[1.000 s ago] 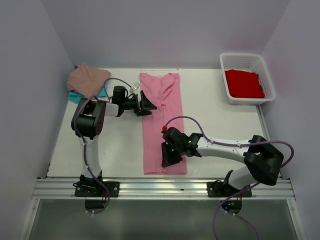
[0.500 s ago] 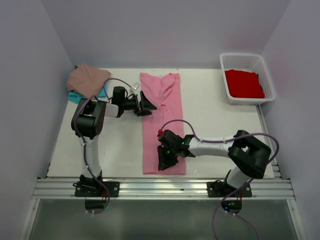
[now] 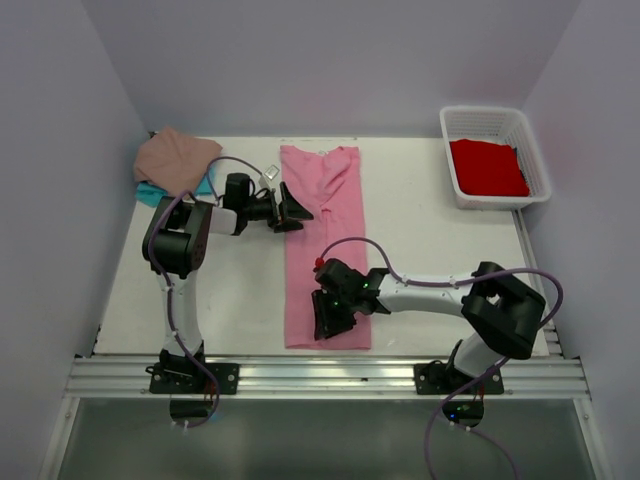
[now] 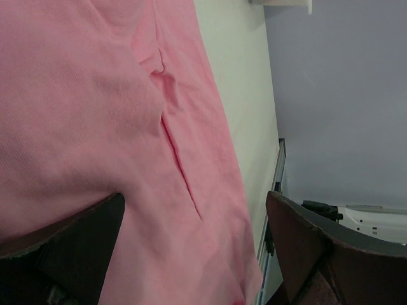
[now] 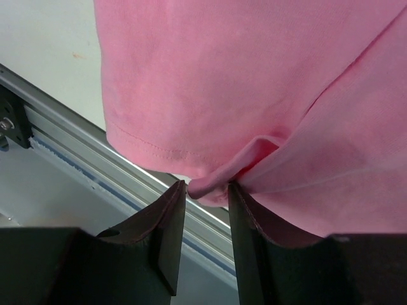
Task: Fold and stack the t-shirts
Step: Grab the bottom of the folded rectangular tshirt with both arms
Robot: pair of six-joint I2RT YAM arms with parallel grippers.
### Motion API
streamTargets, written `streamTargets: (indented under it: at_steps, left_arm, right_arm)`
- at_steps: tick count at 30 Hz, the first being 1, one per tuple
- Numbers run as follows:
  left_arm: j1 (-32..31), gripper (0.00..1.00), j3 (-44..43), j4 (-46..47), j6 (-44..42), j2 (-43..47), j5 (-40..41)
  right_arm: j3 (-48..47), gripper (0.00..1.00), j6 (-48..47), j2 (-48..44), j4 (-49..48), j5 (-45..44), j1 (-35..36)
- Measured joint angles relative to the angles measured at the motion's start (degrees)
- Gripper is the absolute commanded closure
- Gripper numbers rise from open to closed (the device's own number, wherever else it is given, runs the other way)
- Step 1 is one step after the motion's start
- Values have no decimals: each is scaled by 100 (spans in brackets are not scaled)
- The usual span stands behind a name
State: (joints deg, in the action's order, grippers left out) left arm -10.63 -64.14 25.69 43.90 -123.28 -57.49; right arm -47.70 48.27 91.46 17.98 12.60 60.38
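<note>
The bright pink t-shirt lies as a long narrow strip down the middle of the table. My left gripper is open at the strip's upper left edge; in the left wrist view the pink cloth fills the space between its wide-spread jaws. My right gripper is at the near hem, opening, with a small raised fold of the pink shirt between its fingertips. The tan-pink shirt lies on the teal shirt at the back left. The red shirt is in the basket.
The white lattice basket stands at the back right corner. The metal rail runs along the near table edge, just below the pink hem, and shows in the right wrist view. Walls close in on three sides.
My right gripper has moved left and a little nearer along the pink shirt's near hem and is now opening around a fold there. The left arm has not moved.
</note>
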Motion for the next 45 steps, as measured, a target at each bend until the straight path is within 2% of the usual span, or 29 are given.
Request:
streamTargets:
  at_steps: [8, 15, 23, 31, 41, 42, 45]
  left_arm:
    - [0, 0, 2, 11, 2, 0, -4]
    - [0, 0, 4, 15, 2, 0, -9]
    - [0, 0, 4, 20, 2, 0, -15]
    - [0, 0, 15, 50, 0, -2, -22]
    - [7, 0, 46, 125, 4, -2, -44]
    - [7, 0, 55, 144, 4, -2, -46]
    - [7, 0, 63, 173, 7, -2, -55]
  right_arm:
    - [-358, 61, -120, -79, 426, -251, 0]
    - [-553, 71, -197, -74, 527, -308, 2]
    - [-555, 61, -203, -70, 560, -306, 4]
    - [-555, 65, -192, -50, 686, -304, 7]
    - [-568, 58, -98, 332, 761, -404, 11]
    - [-597, 59, -72, 345, 820, -446, 11]
    - [-741, 69, 15, 363, 997, -638, 28]
